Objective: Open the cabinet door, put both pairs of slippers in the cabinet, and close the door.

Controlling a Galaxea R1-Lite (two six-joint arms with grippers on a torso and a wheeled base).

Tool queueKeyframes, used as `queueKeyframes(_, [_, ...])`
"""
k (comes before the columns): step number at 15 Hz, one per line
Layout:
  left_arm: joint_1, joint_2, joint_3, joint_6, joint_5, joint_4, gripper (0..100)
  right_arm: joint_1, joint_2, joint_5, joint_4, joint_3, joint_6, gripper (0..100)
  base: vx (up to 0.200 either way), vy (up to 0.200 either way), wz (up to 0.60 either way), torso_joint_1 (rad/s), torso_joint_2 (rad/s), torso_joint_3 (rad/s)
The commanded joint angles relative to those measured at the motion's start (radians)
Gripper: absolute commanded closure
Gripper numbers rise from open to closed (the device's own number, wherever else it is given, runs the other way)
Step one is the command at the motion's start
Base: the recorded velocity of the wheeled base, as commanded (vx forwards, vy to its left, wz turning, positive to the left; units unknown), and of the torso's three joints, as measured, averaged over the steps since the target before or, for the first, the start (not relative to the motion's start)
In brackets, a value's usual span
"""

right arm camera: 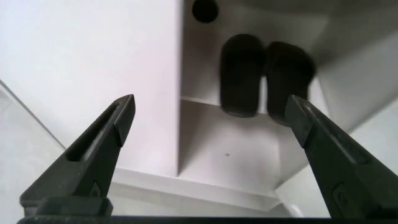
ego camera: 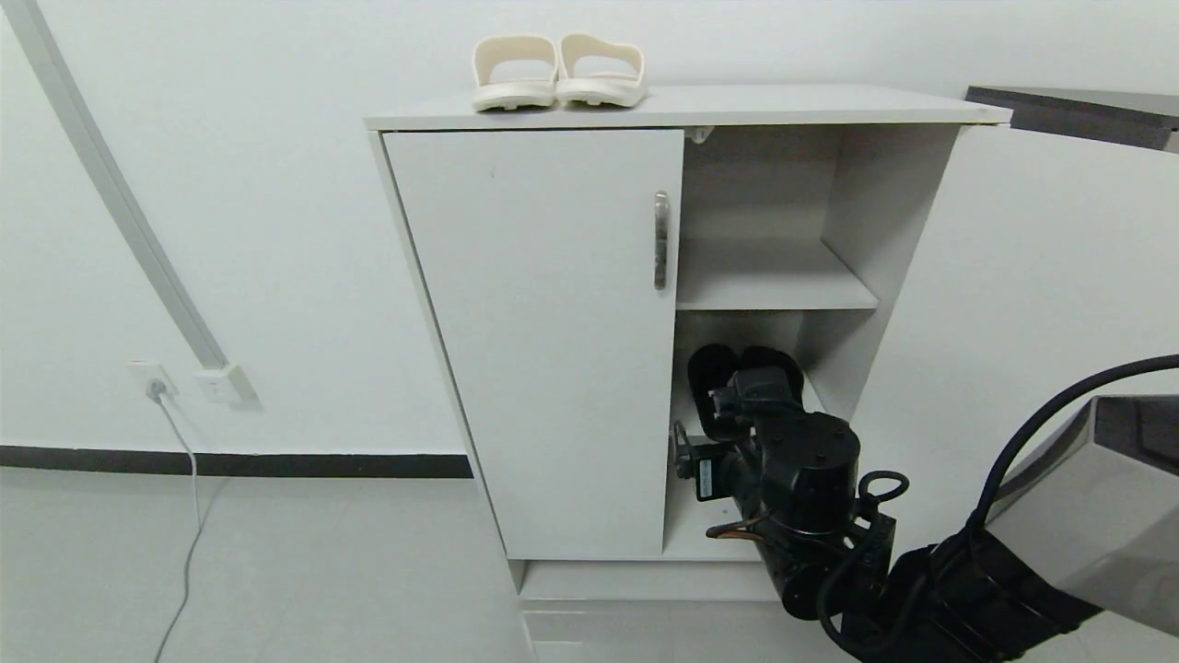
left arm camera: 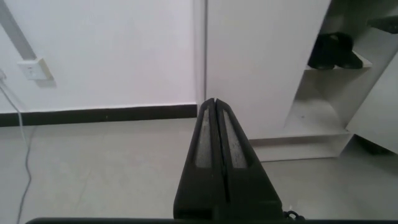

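1. I am looking at a white two-door wooden cabinet (ego camera: 829,103) standing against a white wall. Its left door (ego camera: 543,350), the one with a metal bar handle (ego camera: 660,239), is sitting shut. Its right door (ego camera: 1032,304) is swinging wide open to the robot's right.
2. The open half is showing an upper shelf (ego camera: 774,276), a second shelf beneath it and the cabinet's bottom board (ego camera: 686,539).
3. A pair of black slide slippers (ego camera: 714,373) is lying side by side on that second shelf, inside the cabinet and at the shelf's front edge.
4. A pair of cream slide slippers (ego camera: 558,74) is sitting on the cabinet's top, above the shut left door. The two are touching each other.
5. The right gripper (right arm camera: 210,102) is hanging in front of the open compartment, just before the black slippers. Its jaws are spread wide and grasping nothing.
6. The left gripper (left arm camera: 214,102) is hovering over the pale tiled floor (left arm camera: 112,162), well apart from the cabinet and pointing towards it. Its jaws are pressed together with nothing between them.
7. On the wall to the left, a white socket (ego camera: 150,378) is carrying a plug with a grey cable (ego camera: 189,552) trailing down to the floor.
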Motion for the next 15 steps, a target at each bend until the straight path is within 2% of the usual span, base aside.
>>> queueKeyframes(1, [0.000,0.001,0.000,-0.001,0.000,0.000,100,0.001,0.004,0.000,0.000,0.000,0.000,0,0.000,0.200,0.00,0.002,0.00,-0.002])
queueKeyframes(7, [0.000,0.001,0.000,-0.001,0.000,0.000,100,0.001,0.001,-0.003,-0.003,0.005,-0.005,0,0.000,0.200,0.00,0.002,0.00,0.002])
queueKeyframes(11, [0.000,0.000,0.000,-0.007,0.003,-0.002,100,0.001,-0.001,-0.022,-0.024,0.009,-0.005,0,0.000,0.000,0.00,0.000,0.00,0.000])
queueKeyframes(15, [0.000,0.000,0.000,-0.007,0.006,-0.002,100,-0.005,0.008,-0.022,-0.140,0.038,-0.078,0,0.000,0.000,0.00,0.000,0.00,0.000])
